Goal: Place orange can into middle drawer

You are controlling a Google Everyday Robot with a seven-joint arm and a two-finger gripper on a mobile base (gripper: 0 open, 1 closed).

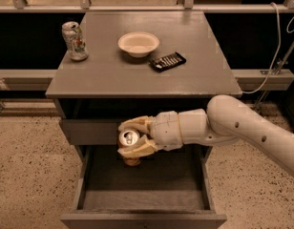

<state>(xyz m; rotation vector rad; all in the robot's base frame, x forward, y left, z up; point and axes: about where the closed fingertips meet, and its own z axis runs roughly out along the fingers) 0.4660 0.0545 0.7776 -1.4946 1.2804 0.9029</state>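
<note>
At frame centre, the gripper (122,139), its 2 fingers clamped on the upright orange can (130,137), hangs over the open middle drawer (161,187); it is best lowered straight onto the drawer bottom before release.

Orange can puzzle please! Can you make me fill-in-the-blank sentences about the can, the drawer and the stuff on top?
1. The tool grips the orange can over the middle drawer, which is pulled ___ (open or shut).
2. The white bowl sits on the cabinet's ___.
3. The silver-white can with red and green marks stands ___ (upright or tipped over).

Missing words: open; top; upright.
</note>
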